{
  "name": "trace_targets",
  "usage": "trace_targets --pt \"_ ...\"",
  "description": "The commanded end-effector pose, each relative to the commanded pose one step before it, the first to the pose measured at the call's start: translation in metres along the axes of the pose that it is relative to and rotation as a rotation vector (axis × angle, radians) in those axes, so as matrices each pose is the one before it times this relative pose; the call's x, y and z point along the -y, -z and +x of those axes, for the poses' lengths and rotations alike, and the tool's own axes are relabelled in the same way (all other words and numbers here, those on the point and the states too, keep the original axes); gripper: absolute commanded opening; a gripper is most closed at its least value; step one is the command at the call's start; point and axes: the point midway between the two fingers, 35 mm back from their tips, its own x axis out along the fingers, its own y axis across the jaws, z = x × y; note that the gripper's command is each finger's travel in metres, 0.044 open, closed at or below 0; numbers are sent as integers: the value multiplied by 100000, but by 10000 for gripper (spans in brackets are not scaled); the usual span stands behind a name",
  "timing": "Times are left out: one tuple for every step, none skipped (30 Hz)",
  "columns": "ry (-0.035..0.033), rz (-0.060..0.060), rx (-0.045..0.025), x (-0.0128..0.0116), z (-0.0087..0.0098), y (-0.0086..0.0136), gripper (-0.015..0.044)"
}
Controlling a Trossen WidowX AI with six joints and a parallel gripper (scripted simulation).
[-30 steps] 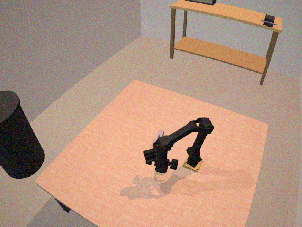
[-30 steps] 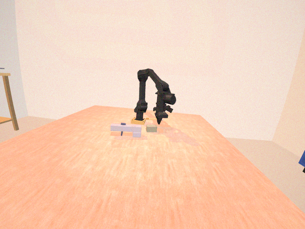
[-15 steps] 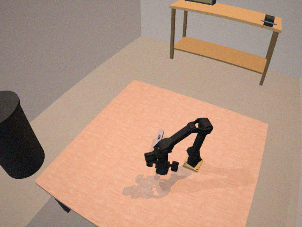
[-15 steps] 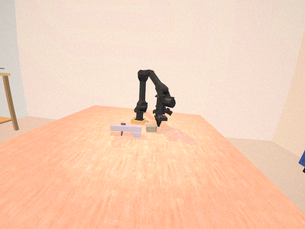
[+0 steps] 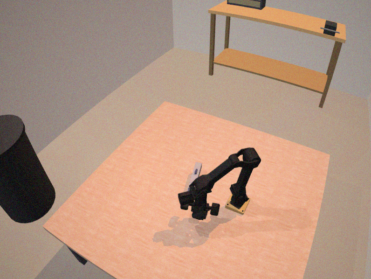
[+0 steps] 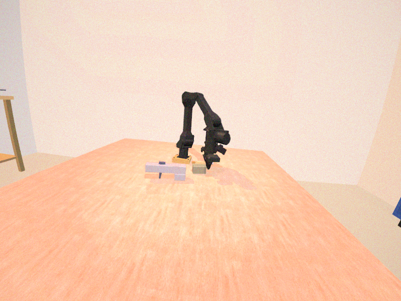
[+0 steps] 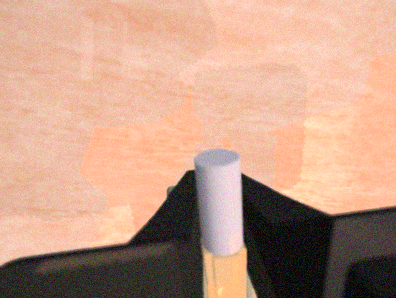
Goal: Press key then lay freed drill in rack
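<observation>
My gripper (image 5: 199, 215) (image 6: 208, 166) (image 7: 207, 177) points down and is shut on the drill (image 7: 221, 215), which shows a lavender cylindrical end and an orange part below it in the wrist view. The grey-green rack (image 6: 199, 168) stands low on the table; in the exterior view the fingertips appear close to its right end, slightly above it. A thin orange strip shows just over the rack there. In the wrist view the fingers hide nearly all of the rack. The lavender holder block (image 5: 198, 165) (image 6: 175, 168) carries the dark blue key (image 5: 195, 170) (image 6: 161, 162), away from my gripper.
The arm's yellow base plate (image 5: 229, 206) (image 6: 181, 159) is on the table (image 5: 143, 143) (image 6: 200, 233). The holder stands left of the rack in the exterior view. A black cylinder (image 5: 25, 180) and a shelved workbench (image 5: 278, 18) stand beyond the table.
</observation>
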Motion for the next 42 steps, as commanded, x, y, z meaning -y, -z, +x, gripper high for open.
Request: trace_targets --pt "-34 328 -130 -14 520 11 0" --pt "-1 0 2 5 108 -17 0" --pt "-1 0 2 4 105 -18 0" --pt "-1 0 2 3 104 -19 0" --pt "-1 0 2 3 102 -18 0" --pt "-1 0 2 4 99 -17 0" --pt "-1 0 2 7 125 -20 0" --pt "-1 0 2 8 131 -18 0" --pt "-1 0 2 8 117 -13 0" --pt "-1 0 1 7 104 -9 0" --pt "-1 0 1 5 94 -4 0" --pt "-2 0 -1 -7 111 8 0" --pt "-3 0 -2 -19 81 20 0" --pt "-2 0 -2 -19 55 24 0" --pt "-2 0 -2 -16 39 25 0" --pt "-2 0 -4 -20 46 37 0" --pt "-1 0 -3 -13 30 30 0" --pt "-1 0 -2 -8 20 24 0" --pt "0 0 -2 -2 0 18 0" --pt "0 0 0 0 0 0 0" --pt "0 0 -1 -2 3 14 0" --pt "0 0 -2 -4 9 20 0" --pt "0 0 -2 -3 9 19 0" --pt "0 0 -2 -2 7 16 0" --pt "0 0 -1 0 5 13 0" --pt "0 0 -1 0 3 7 0" --pt "0 0 0 4 -9 3 0" --pt "0 0 0 4 -8 3 0" --pt "0 0 -2 2 -6 15 0" --pt "0 0 -1 0 1 10 0" --pt "0 0 0 0 0 0 0" --pt "0 0 -1 1 -1 8 0" --pt "0 0 -1 1 -1 8 0" --pt "0 0 -1 2 -4 14 0" --pt "0 0 0 0 0 0 0" --pt "0 0 -1 2 -5 13 0" --pt "0 0 0 0 0 0 0" --pt "0 0 -1 2 -5 12 0" --pt "0 0 0 0 0 0 0" --pt "0 0 -1 2 -6 10 0" --pt "0 0 0 0 0 0 0" --pt "0 0 -1 2 -6 9 0"
